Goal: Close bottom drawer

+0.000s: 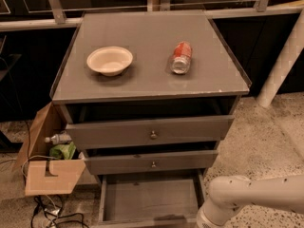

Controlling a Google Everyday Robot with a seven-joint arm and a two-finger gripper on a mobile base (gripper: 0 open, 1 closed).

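Observation:
The bottom drawer (148, 199) of the grey cabinet stands pulled far out, its plain brownish-grey floor showing and its front cut off by the picture's lower edge. The middle drawer (151, 161) and the top drawer (151, 132) above it stand slightly out, each with a small round knob. My white arm (251, 198) comes in from the lower right and ends at the drawer's right front corner. The gripper itself lies below the picture's edge, out of view.
On the cabinet top (147, 75) stand a cream bowl (109, 60) and a red can (181, 57) lying on its side. An open cardboard box (47, 165) with a bottle and green bag stands at the left, cables on the floor. A white post (282, 61) stands at the right.

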